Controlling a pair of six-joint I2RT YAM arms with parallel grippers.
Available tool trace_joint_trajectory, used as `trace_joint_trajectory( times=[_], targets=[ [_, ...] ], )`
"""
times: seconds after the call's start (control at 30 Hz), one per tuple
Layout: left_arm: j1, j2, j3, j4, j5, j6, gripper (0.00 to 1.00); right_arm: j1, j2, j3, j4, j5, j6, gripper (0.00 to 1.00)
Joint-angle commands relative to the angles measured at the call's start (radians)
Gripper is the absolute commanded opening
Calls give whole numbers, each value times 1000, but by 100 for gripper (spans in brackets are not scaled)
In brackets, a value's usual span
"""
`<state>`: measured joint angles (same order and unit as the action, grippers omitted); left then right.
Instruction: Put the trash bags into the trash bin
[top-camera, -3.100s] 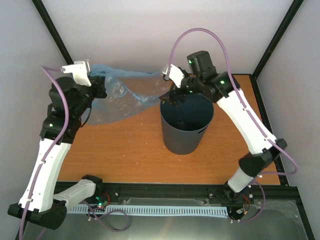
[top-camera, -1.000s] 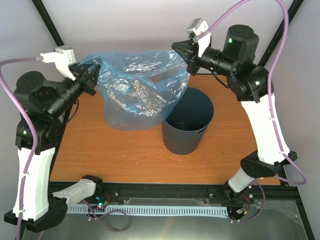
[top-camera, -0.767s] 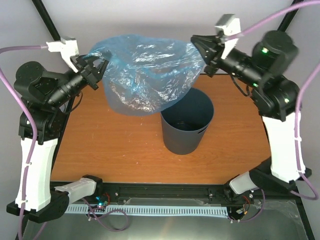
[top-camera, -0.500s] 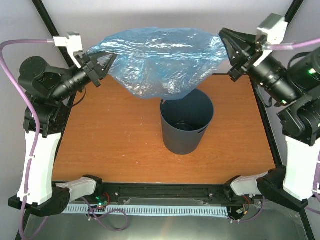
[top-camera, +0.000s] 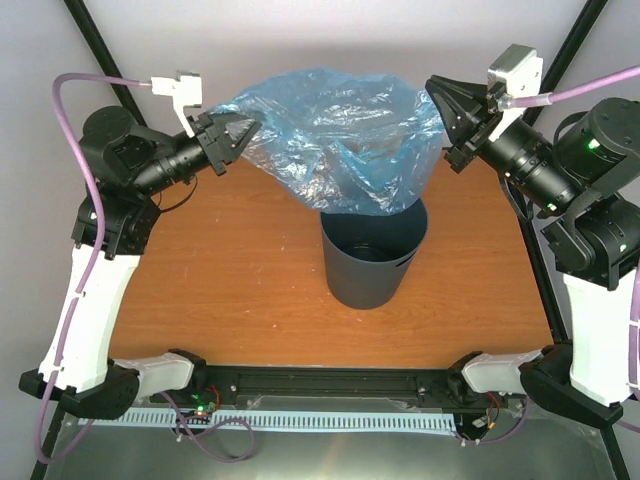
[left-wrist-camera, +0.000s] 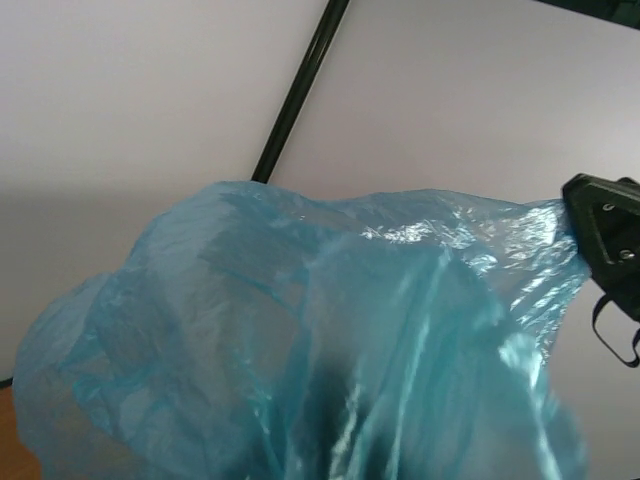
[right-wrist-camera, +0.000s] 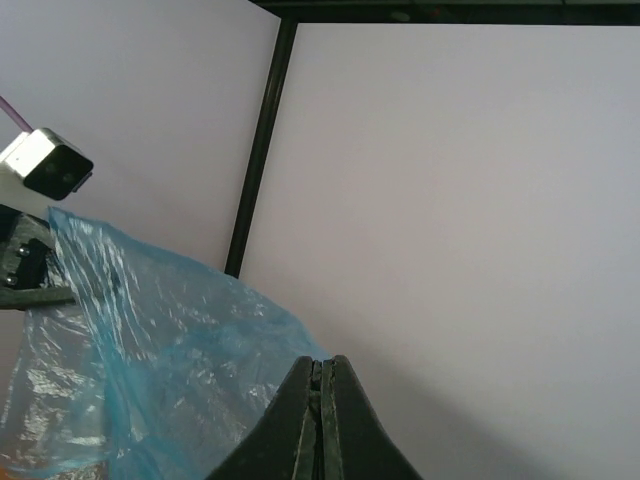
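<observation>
We pinch the trash bag (top-camera: 340, 140) by opposite sides, left gripper (top-camera: 240, 135) and right gripper (top-camera: 438, 95) both clamped tight on it, so it hangs spread above the trash bin (top-camera: 372, 265), midway between the bench (top-camera: 220, 290) edges.

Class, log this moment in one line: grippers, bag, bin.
left gripper: shut on bag | right gripper: shut on bag | bag: stretched between them, sagging over bin's far rim | bin: upright

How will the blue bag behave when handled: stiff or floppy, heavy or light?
Probably floppy: the blue bag sags in loose folds between the left gripper and the right gripper. Likely very light, since it is thin and see-through. Its glossy film may slip.
</observation>
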<state>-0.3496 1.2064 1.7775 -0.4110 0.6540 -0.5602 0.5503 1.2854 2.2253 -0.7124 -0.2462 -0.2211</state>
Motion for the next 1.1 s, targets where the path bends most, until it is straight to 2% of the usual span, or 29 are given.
trace_joint_trajectory(
  times=[0.0, 0.27, 0.53, 0.77, 1.07],
  targets=[
    [-9, -4, -10, 4, -14, 2, 1, -1, -26, -7, 5, -23, -2, 3],
    [-23, 36, -8, 12, 14, -15, 1, -1, -84, -79, -10, -34, 7, 3],
    [-94, 123, 49, 31, 28, -25, 1, -6, -154, -150, -15, -16, 16, 3],
    [-214, 280, 187, 23, -10, 6, 1, -6, -168, -226, 5, 123, 28, 3],
    [-226, 487, 348, -7, -118, 60, 1, -7, -148, -391, 66, 208, 0, 3]
  ],
)
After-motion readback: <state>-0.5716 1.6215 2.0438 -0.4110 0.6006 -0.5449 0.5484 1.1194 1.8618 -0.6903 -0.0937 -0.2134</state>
